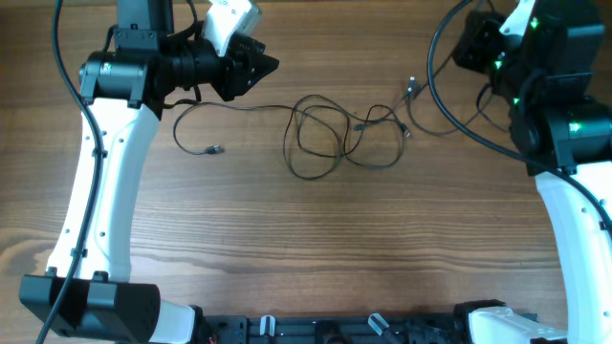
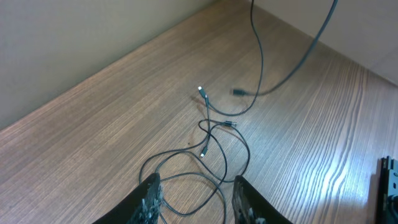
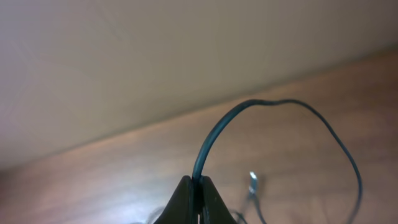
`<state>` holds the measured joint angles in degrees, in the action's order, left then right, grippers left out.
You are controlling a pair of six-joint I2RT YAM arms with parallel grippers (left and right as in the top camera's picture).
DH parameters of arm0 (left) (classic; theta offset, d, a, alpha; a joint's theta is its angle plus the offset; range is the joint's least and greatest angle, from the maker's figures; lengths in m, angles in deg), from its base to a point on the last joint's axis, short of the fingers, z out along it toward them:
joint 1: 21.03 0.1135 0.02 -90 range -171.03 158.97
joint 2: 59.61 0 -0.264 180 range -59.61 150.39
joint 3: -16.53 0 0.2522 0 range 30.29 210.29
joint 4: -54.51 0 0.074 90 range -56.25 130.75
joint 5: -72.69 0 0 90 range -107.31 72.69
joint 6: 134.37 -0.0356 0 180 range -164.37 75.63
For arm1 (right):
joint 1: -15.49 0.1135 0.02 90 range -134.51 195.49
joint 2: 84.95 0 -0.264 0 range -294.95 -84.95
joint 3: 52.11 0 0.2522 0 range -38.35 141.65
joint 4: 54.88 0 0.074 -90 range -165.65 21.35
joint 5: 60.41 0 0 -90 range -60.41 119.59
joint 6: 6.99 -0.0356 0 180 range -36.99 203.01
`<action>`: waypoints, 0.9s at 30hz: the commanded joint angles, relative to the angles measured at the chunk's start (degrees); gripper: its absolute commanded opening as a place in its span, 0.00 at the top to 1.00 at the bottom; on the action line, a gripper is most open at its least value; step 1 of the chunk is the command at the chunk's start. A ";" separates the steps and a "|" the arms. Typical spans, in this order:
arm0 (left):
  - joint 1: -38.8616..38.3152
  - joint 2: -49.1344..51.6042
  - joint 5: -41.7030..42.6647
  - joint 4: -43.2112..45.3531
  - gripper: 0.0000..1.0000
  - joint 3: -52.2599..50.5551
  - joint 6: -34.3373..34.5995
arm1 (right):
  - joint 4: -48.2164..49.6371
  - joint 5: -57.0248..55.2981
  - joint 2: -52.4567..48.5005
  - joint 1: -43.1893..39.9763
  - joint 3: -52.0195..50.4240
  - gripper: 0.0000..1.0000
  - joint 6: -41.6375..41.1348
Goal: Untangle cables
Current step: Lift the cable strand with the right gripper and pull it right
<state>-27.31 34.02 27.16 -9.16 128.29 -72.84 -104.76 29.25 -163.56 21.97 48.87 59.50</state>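
Thin black cables (image 1: 320, 139) lie in loose overlapping loops at the table's middle. One strand runs left to a small plug (image 1: 215, 149). My left gripper (image 1: 273, 65) hovers at the back left of the tangle, open and holding nothing. In the left wrist view the cable loops (image 2: 211, 149) lie on the wood beyond and between its fingers (image 2: 151, 194), and my left gripper (image 2: 196, 186) touches none of them. My right gripper (image 3: 198, 183) is shut on a dark cable (image 3: 214, 130) that arcs up and off to the right. A silver plug end (image 3: 252, 180) shows beside it. In the overhead view my right gripper (image 1: 466, 50) sits at the back right.
A thicker black cable (image 1: 440, 100) sweeps in a wide curve from the right arm (image 1: 564, 124) over the table's right side. Another plug (image 2: 239, 92) lies past the tangle. The arm bases (image 1: 91, 306) stand along the front edge. A pale wall borders the table's far side.
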 commanded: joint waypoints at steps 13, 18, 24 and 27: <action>-0.26 0.26 1.11 0.13 0.62 0.48 -1.36 | -9.07 4.59 -12.00 0.24 0.72 0.95 -2.05; -0.26 0.26 1.11 0.07 0.62 0.48 -1.36 | -9.90 4.92 -14.60 2.32 0.15 0.95 -2.05; -0.26 0.24 1.11 -0.07 0.60 0.48 -1.36 | -9.81 4.92 -18.58 5.40 0.02 0.95 -2.62; -0.26 0.24 1.11 -0.09 0.60 0.48 -1.36 | -9.75 4.90 -21.27 6.67 0.02 0.95 -2.60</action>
<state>-27.31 34.02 27.16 -9.21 128.29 -72.84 -114.53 33.34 -181.33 27.33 48.85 57.53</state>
